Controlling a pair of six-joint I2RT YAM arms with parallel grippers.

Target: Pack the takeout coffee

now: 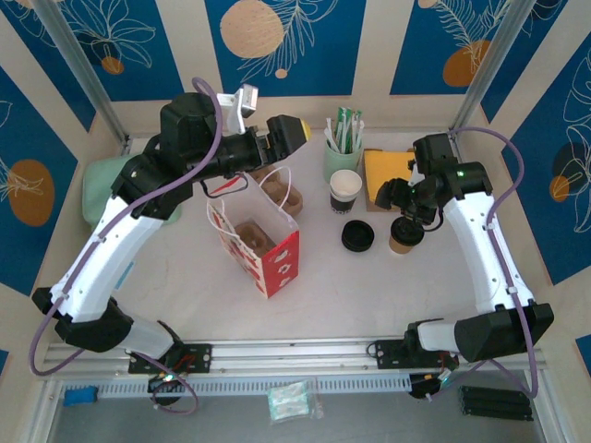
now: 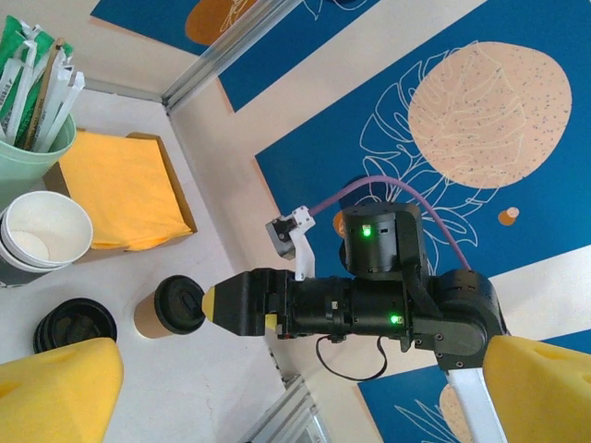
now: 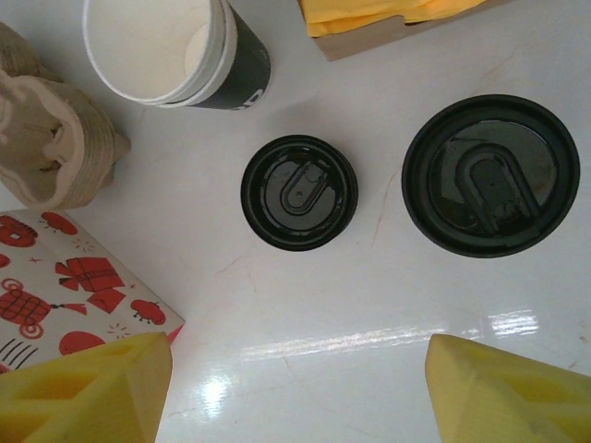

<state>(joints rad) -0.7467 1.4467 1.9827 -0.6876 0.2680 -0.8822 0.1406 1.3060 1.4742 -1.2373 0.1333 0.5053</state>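
The takeout coffee [image 1: 406, 238], a small brownish paper cup with a black lid, stands upright on the white table right of centre. My right gripper [image 1: 404, 210] hovers just above it, open. In the right wrist view the coffee's lid [image 3: 490, 173] lies ahead of the yellow fingers [image 3: 512, 392], not between them, and the gripper [image 3: 295, 397] holds nothing. My left gripper [image 1: 295, 134] is raised at the back of the table, open and empty. Its wrist view looks across at the coffee [image 2: 171, 306] and the right gripper [image 2: 217, 303] beside it. The red-and-white bag [image 1: 260, 245] stands open at the centre.
A loose black lid [image 1: 357, 236] lies just left of the coffee. Behind it stand a lidless white cup [image 1: 345, 189], a green holder of straws [image 1: 343, 152] and a box of yellow napkins [image 1: 388, 173]. A pulp cup carrier [image 1: 282, 192] sits behind the bag.
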